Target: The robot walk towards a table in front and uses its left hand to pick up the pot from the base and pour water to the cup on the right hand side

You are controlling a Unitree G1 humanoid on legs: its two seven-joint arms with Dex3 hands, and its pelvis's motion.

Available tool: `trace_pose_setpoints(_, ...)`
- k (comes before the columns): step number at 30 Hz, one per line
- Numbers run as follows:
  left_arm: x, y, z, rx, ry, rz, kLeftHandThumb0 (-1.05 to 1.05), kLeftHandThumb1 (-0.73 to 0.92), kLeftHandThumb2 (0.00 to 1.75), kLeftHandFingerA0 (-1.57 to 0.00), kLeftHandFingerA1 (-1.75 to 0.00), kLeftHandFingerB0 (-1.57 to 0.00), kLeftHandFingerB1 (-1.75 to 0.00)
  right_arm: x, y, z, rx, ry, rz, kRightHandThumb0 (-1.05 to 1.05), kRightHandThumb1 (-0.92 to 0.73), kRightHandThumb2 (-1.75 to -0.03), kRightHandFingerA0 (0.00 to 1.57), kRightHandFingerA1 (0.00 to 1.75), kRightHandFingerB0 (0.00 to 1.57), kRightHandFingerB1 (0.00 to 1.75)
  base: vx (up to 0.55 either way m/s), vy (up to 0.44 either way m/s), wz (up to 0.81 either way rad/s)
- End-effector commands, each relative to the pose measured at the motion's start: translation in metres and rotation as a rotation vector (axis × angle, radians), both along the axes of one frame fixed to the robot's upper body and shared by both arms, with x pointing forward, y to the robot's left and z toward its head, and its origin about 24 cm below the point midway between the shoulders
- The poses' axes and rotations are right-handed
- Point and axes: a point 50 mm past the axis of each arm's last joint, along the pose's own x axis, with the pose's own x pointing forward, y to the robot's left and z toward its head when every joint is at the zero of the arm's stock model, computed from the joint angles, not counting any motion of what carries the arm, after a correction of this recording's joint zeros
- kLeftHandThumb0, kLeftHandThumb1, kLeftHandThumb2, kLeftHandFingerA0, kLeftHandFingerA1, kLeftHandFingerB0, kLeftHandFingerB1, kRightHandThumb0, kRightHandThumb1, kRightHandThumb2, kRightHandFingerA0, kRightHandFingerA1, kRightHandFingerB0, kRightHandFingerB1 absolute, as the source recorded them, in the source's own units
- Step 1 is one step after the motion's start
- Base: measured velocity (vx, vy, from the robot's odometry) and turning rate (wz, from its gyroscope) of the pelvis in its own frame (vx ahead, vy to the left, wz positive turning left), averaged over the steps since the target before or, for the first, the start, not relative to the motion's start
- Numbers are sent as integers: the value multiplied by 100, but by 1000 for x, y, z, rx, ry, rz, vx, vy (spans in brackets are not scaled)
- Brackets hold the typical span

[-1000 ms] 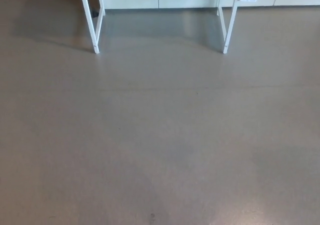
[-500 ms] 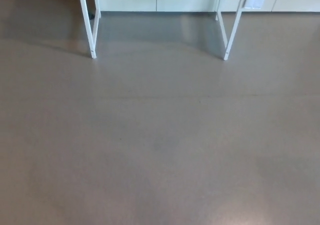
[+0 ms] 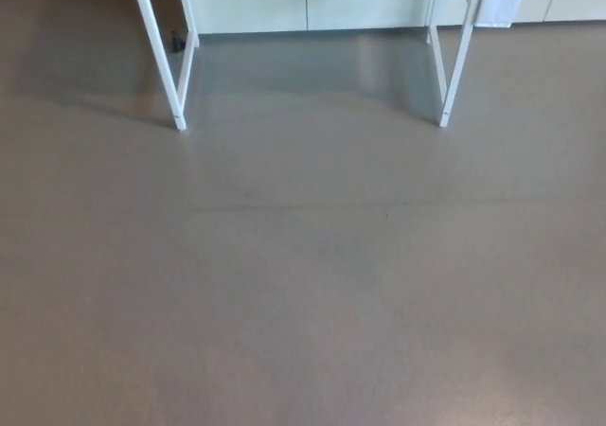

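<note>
Only the white legs of a table show at the top of the head view: a left leg [image 3: 161,57] and a right leg [image 3: 456,62]. The tabletop is cut off by the top edge, so no pot, base or cup can be seen. Neither of my hands or arms is in the picture.
Grey-brown floor [image 3: 303,284] fills most of the view between me and the table. Pale cabinet fronts [image 3: 303,0] run along the wall behind the legs. A white cloth [image 3: 497,0] hangs by the right leg, and a small dark object [image 3: 175,40] sits behind the left leg.
The whole picture has shifted: the table legs sit lower and slightly to the right in the view, so the camera has moved nearer to the table.
</note>
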Motion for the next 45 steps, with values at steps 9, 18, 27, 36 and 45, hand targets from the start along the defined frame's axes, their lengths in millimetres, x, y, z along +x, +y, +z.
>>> trace_pose_setpoints(9, 9, 5, 7, 40, -16, -17, 6, 50, 53, -46, -43, -37, -39, 0, -1, 1, -13, -8, -13, -15, -59, -56, 50, 51, 28, 35, 350, 207, -12)
trace_pose_setpoints(18, 13, 7, 8, 49, -7, -19, 4, 49, 54, -50, -45, -37, -40, -2, -1, 0, 1, -12, -17, -11, -41, -87, 36, 60, 14, 49, 269, 14, 9)
trace_pose_setpoints(27, 13, 7, 8, 47, -5, -20, 4, 50, 54, -51, -46, -38, -41, -7, 0, -1, -37, 4, 9, -13, -41, -87, 38, 59, 14, 49, 351, -100, 13)
trace_pose_setpoints(36, 5, 6, 5, 39, 13, -23, -1, 50, 54, -51, -44, -36, -39, -21, 0, -5, -47, 42, -2, -14, -40, -86, 43, 61, 16, 49, 369, 103, -13)
trace_pose_setpoints(45, -11, 6, 1, 39, 60, -26, -6, 52, 55, -54, -44, -35, -38, -35, 1, -7, -59, 72, 12, -15, -39, -86, 44, 62, 19, 50, 308, 47, 11)
